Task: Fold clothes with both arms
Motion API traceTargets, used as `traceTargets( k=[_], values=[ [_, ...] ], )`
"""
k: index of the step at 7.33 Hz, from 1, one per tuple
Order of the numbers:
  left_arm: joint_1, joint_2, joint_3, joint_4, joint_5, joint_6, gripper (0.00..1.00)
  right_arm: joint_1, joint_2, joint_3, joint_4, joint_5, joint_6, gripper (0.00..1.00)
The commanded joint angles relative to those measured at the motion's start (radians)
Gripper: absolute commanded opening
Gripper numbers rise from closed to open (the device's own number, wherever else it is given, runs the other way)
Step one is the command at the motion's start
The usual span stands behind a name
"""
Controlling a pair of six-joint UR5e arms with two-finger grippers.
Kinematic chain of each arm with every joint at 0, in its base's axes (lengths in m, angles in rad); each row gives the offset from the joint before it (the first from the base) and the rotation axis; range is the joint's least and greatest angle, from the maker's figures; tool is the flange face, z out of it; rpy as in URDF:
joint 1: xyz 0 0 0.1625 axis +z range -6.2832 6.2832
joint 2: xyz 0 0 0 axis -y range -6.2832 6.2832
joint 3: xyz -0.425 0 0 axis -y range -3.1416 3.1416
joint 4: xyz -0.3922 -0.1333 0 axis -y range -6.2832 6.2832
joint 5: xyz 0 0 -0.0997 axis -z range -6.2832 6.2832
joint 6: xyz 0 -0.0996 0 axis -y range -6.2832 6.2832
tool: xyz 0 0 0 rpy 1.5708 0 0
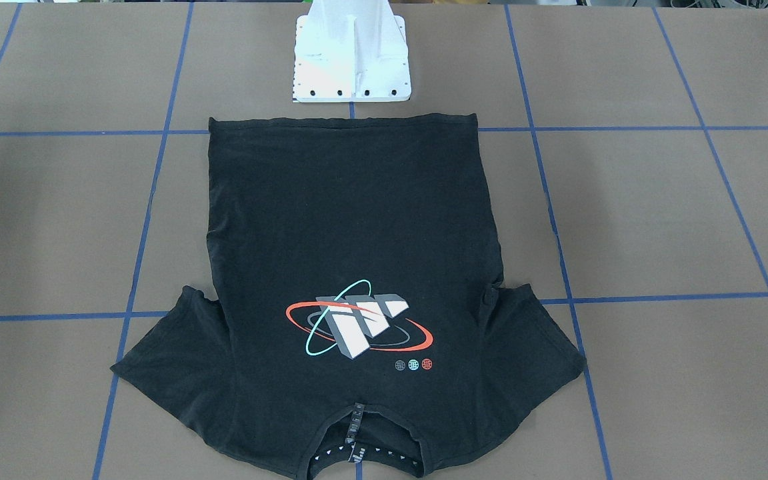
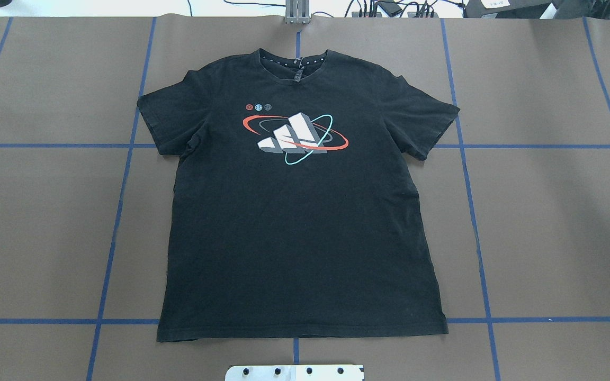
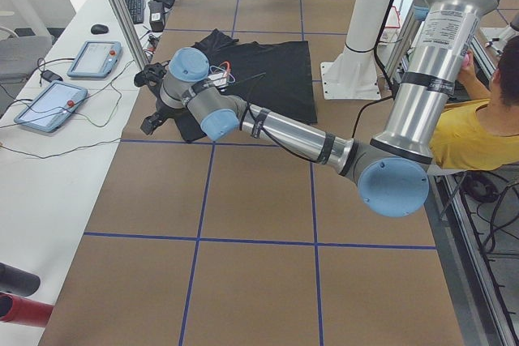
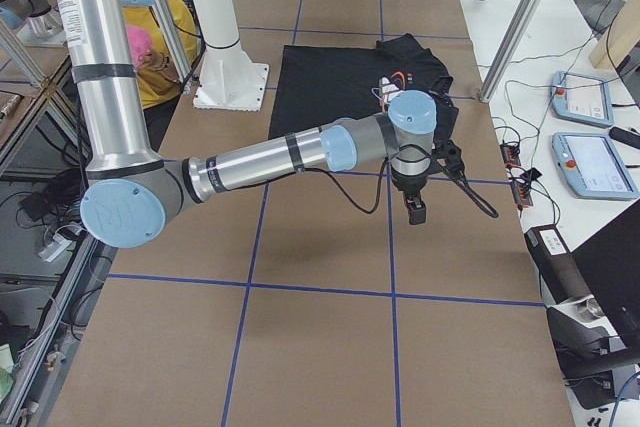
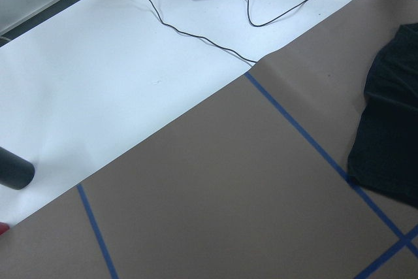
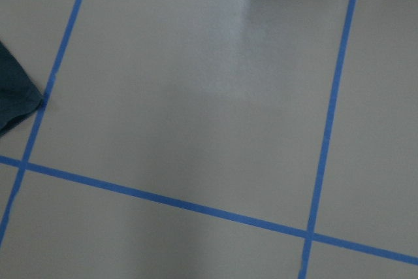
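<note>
Overhead view: black T-shirt (image 2: 299,211) lay flat and unfolded on the table (image 2: 548,222), graphic (image 2: 294,138) up, collar (image 2: 293,61) on the far side, hem toward the white pedestal (image 2: 294,372). No arm appeared in this view, and only a sliver of one in the front-facing view, which showed the same shirt (image 1: 357,220) with both sleeves spread.

The side views showed the arms best. From the left end, the near left arm (image 3: 284,131) reached high across the table. The left gripper (image 3: 149,126) hung by the table's far edge, and the shirt (image 3: 272,79) spread away from it toward the table's middle. Whether that gripper was clenched or released could not be told. A person in a yellow shirt (image 3: 466,131) sat behind the robot.

From the right end, the near right arm (image 4: 260,162) stretched out likewise. The right gripper (image 4: 414,213) pointed down over bare brown paper, with the shirt (image 4: 340,82) off to its inner side, apart from it. Its state could not be told either. Tablets (image 4: 590,162) lay on the white bench beyond it.

The left wrist view added one sleeve edge (image 5: 388,129) at the frame's right, blue tape lines (image 5: 307,138), and a black cable (image 5: 196,37) on the white bench. The right wrist view showed only a dark cloth corner (image 6: 13,102) at its left edge. Neither wrist view showed fingers.
</note>
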Motion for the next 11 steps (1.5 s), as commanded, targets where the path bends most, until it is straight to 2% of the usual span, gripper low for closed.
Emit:
traceTargets(
  k=[1,2,3,4,5,6,8,9,11],
  values=[
    [0.148,-0.028,0.027,-0.128,0.016,-0.151,1.00,-0.103,0.072,-0.065,0.137,-0.013,0.238,1.00],
    [0.164,-0.045,0.047,-0.130,0.023,-0.160,1.00,-0.176,0.084,-0.120,0.287,-0.045,0.382,1.00],
    [0.173,-0.079,0.066,-0.132,0.070,-0.238,1.00,-0.245,0.126,-0.214,0.453,-0.088,0.538,1.00],
    [0.208,-0.081,0.066,-0.135,0.120,-0.261,1.00,-0.324,0.181,-0.319,0.591,-0.172,0.683,1.00],
    [0.218,-0.082,0.069,-0.139,0.124,-0.263,1.00,-0.382,0.228,-0.403,0.690,-0.237,0.816,1.00],
    [0.221,-0.082,0.069,-0.141,0.124,-0.263,1.00,-0.430,0.241,-0.443,0.771,-0.285,0.913,0.99],
    [0.222,-0.081,0.067,-0.141,0.122,-0.265,1.00,-0.508,0.239,-0.464,0.826,-0.387,1.030,0.97],
    [0.222,-0.081,0.069,-0.141,0.122,-0.265,1.00,-0.530,0.239,-0.480,0.842,-0.430,1.032,0.94],
    [0.222,-0.079,0.066,-0.141,0.122,-0.265,1.00,-0.535,0.255,-0.499,0.849,-0.432,1.032,0.86]
  ],
)
